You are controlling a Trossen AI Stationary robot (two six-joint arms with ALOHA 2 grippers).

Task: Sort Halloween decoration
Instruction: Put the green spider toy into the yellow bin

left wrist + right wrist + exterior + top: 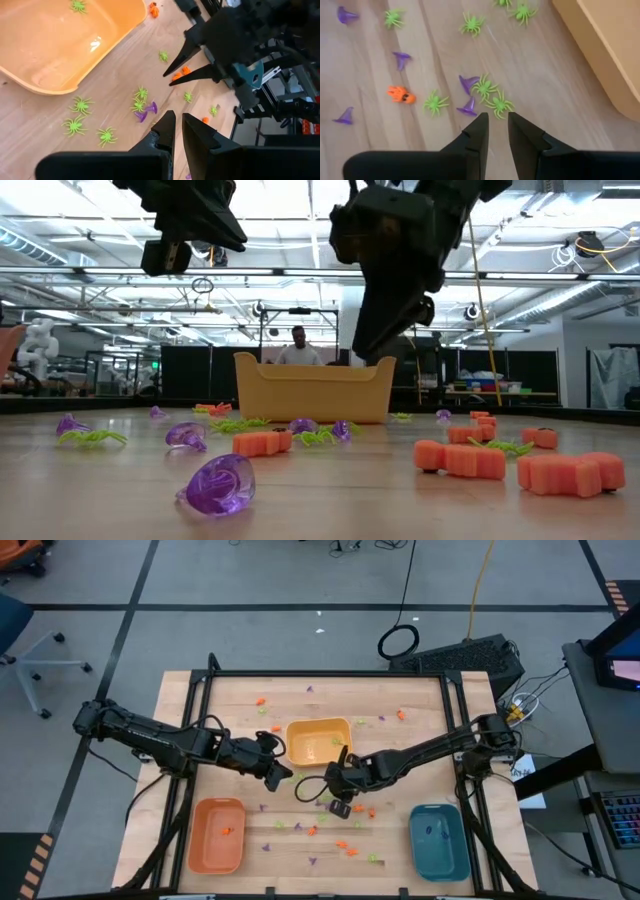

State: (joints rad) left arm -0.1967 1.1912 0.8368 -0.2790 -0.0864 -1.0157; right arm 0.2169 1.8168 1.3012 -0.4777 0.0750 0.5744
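Both pincers (281, 773) (337, 802) hover nr yellow tray (318, 725) edge, nearly closed, empty.

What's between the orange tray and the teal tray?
High view: bare wood dotted with small pieces between the orange tray and teal tray; nothing larger.

Bright lights on the ceiling shine down, so the pale wooden table (330, 690) looks evenly lit. A white shiny spot sits inside the yellow plastic tray (95, 45). Low down, the near clear purple plastic piece (215, 485) looks blurry.
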